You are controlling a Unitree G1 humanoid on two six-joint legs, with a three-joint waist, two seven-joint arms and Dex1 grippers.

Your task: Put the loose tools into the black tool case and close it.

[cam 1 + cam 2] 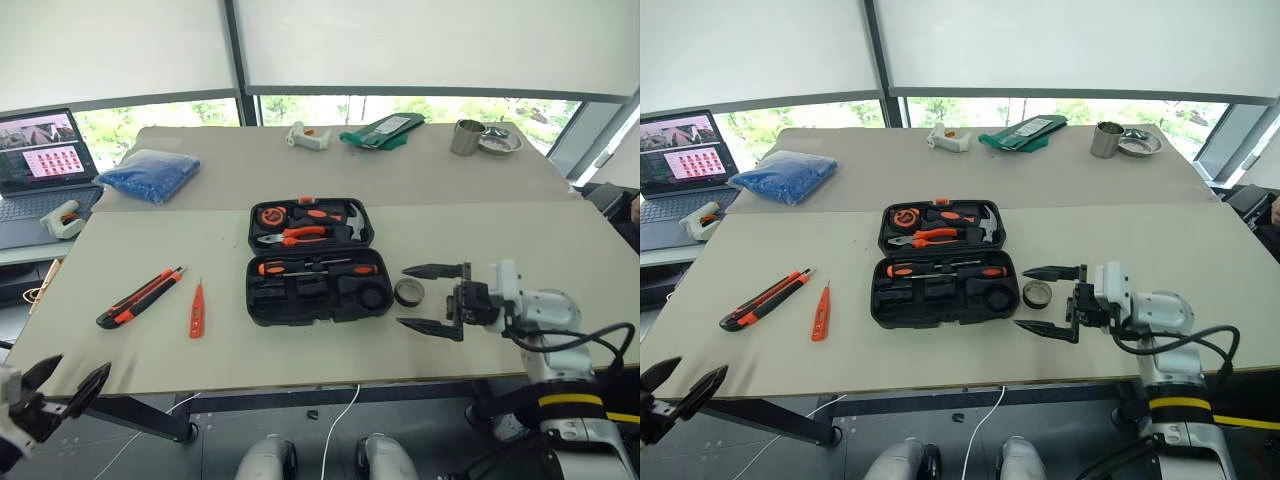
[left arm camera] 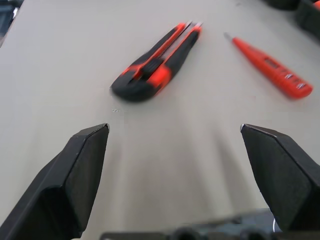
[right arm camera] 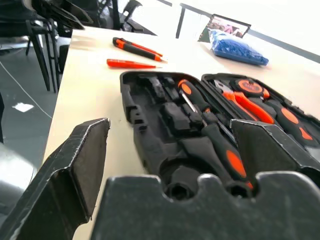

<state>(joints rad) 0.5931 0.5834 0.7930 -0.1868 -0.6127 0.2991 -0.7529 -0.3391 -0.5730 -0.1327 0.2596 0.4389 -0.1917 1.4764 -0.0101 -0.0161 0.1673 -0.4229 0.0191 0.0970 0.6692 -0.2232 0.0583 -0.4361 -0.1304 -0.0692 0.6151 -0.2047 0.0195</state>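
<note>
Beige table under wide windows with blinds drawn down. Black tool case lies open near the middle, both halves flat; far half holds pliers, a hammer and a tape measure, near half holds two screwdrivers seated in their recesses. Small black tape roll sits on the table just beside the case's right edge. Right hand is level, pointing toward the case, fingers spread wide on either side of the roll, holding nothing. Utility knife and orange tester pen lie well left of the case, near each other, not touching. Left hand hangs off the table's near-left corner, fingers spread, empty. Laptop at far left.
</note>
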